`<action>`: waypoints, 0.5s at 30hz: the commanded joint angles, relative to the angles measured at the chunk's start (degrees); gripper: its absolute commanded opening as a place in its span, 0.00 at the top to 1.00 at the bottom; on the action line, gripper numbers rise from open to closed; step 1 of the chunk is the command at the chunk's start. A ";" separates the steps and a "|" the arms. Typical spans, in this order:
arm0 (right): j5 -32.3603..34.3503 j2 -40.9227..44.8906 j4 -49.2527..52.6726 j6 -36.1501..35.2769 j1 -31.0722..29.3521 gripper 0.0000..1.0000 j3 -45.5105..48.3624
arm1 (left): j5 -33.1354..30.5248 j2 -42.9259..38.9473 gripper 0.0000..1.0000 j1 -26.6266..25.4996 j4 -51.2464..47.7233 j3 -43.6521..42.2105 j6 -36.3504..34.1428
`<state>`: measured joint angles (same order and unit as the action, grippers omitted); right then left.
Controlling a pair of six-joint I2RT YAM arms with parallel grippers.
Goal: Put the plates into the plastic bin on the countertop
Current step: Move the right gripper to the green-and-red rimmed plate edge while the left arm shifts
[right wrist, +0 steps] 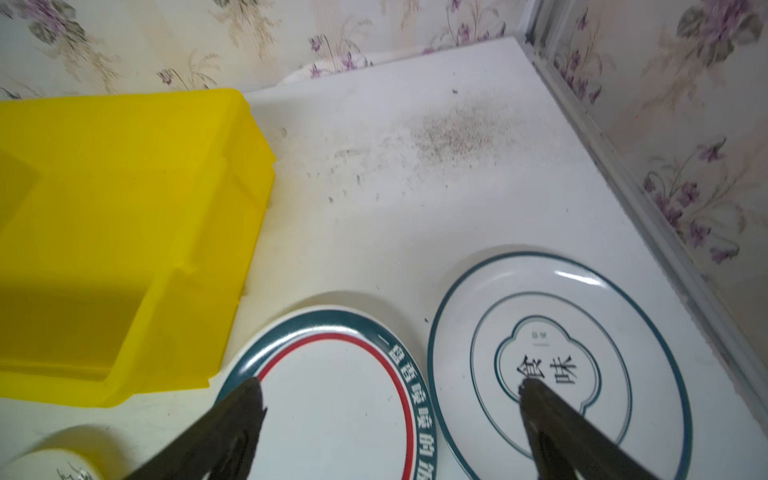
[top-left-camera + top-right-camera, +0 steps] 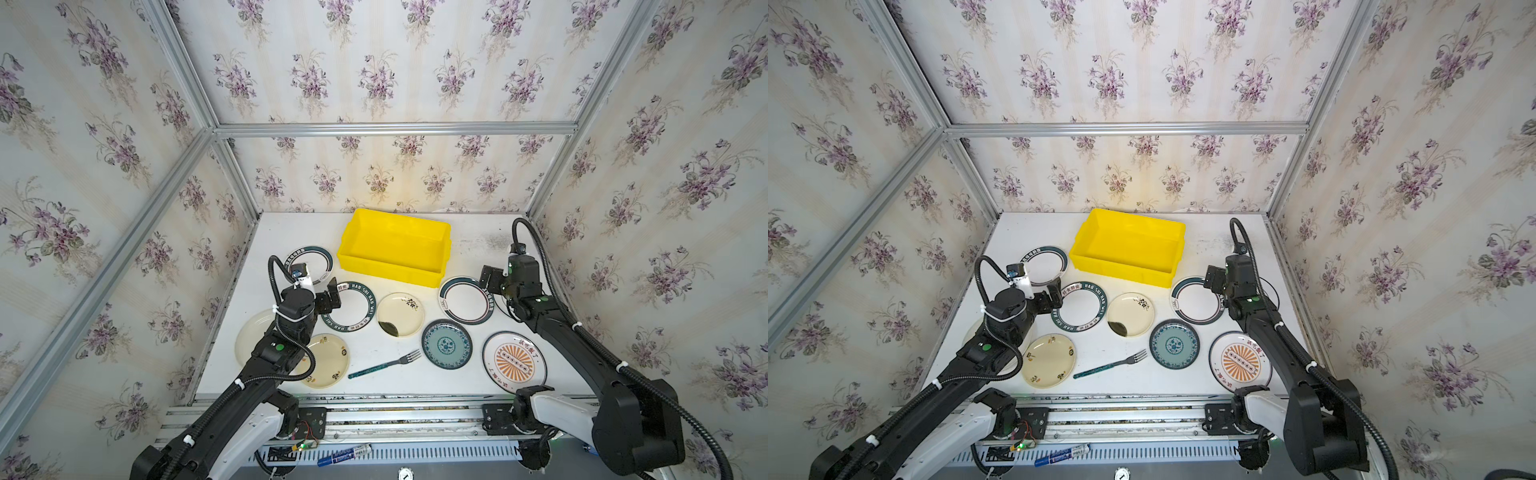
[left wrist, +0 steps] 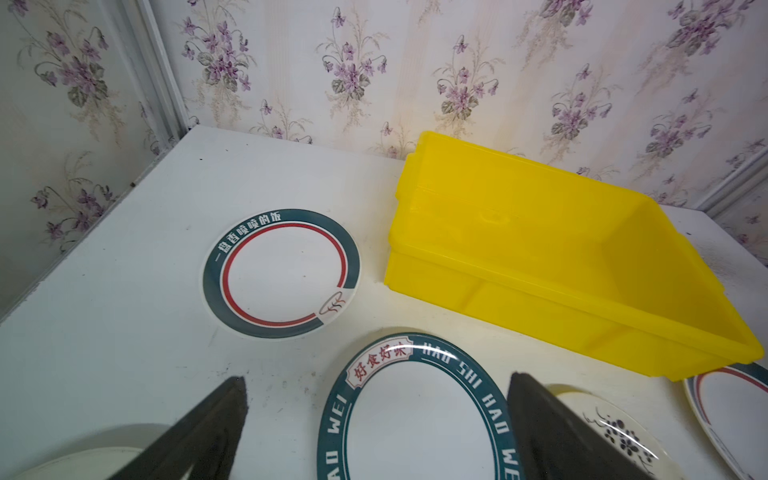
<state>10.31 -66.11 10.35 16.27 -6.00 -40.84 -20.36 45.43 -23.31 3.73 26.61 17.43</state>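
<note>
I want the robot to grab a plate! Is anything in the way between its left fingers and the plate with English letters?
No, nothing visible. The left fingers are open and well higher than the lettered plate. Between that plate and the yellow bin behind it, nothing stands either.

The left arm [image 2: 266, 365] and right arm [image 2: 552, 324] are built of blocky black links with rounded joints, each joined to a white base link [image 2: 249, 428]. A black ribbed hose [image 2: 270, 270] runs along each arm, fastened with white zip ties [image 2: 239, 383]. A green dot [image 2: 279, 346] marks each forearm. The left wrist bears a small white camera mount [image 2: 304, 280]. The left gripper [image 3: 376, 378] and right gripper [image 1: 390, 383] have matte black fingers [image 3: 199, 432] that taper to blunt tips.
</note>
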 commanded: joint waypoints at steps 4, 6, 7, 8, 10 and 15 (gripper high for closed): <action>-5.98 1.82 13.43 5.96 4.35 0.02 0.29 | 1.75 -0.64 0.00 -2.31 -1.44 -1.22 5.04; -7.14 2.50 15.40 7.13 7.09 0.03 0.95 | 1.82 -0.26 0.00 -4.07 -1.36 -1.29 4.55; -7.15 2.73 16.17 7.45 8.35 0.03 1.32 | 1.65 -0.17 0.00 -5.17 -1.31 -1.36 4.36; -7.23 2.89 16.85 7.67 9.47 0.03 1.54 | 1.64 -0.21 0.00 -6.07 -1.06 -1.65 4.29; -9.64 2.91 16.88 7.90 11.87 0.03 2.21 | 2.18 -0.33 0.00 -8.18 0.84 -2.97 3.79; -18.88 1.59 14.70 10.24 13.12 0.10 2.78 | 5.10 0.67 0.00 -10.36 4.18 -3.69 3.79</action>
<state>-2.15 -63.96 25.69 24.43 6.94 -38.02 -16.86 45.74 -33.06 3.90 22.68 20.69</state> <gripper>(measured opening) 0.905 0.996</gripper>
